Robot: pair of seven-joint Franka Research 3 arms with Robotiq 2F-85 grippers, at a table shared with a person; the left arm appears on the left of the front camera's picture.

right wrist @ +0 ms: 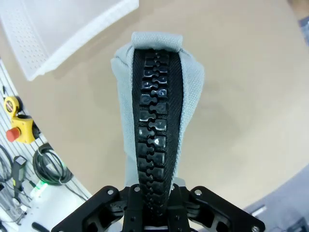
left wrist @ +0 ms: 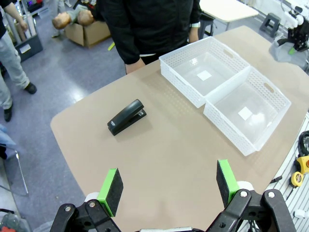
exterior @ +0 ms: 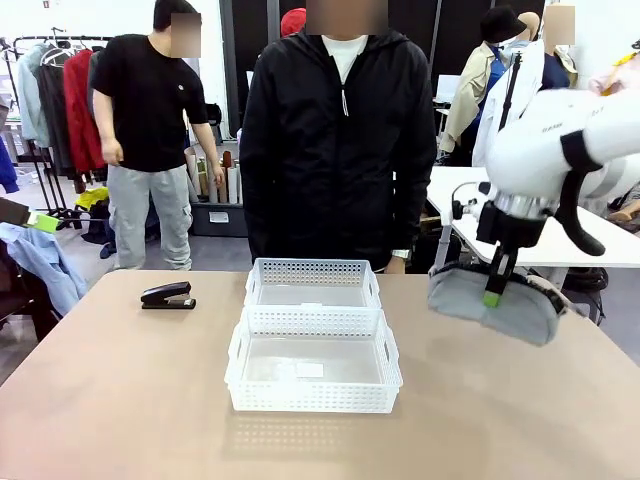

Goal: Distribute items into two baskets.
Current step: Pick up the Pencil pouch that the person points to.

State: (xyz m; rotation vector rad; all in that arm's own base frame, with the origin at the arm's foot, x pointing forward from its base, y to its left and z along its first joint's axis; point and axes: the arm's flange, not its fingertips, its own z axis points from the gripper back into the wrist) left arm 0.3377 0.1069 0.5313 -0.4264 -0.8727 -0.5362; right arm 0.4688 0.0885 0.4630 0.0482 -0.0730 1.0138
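We see the grey zip pouch [exterior: 525, 312] pinched along its zipper by our right gripper [exterior: 492, 296] above the tan table [exterior: 120, 400], at three o'clock of the smaller basket [exterior: 313, 270] and larger basket [exterior: 312, 400], the black stapler [exterior: 167, 295] at nine, our left gripper [left wrist: 168, 186] spread wide, and a person in a black jacket [exterior: 340, 150] and a clothes rack [exterior: 60, 90] beyond.

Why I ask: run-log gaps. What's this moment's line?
right gripper: shut on pouch, above table | left gripper: open, empty | stapler: on table | near basket, far basket: empty
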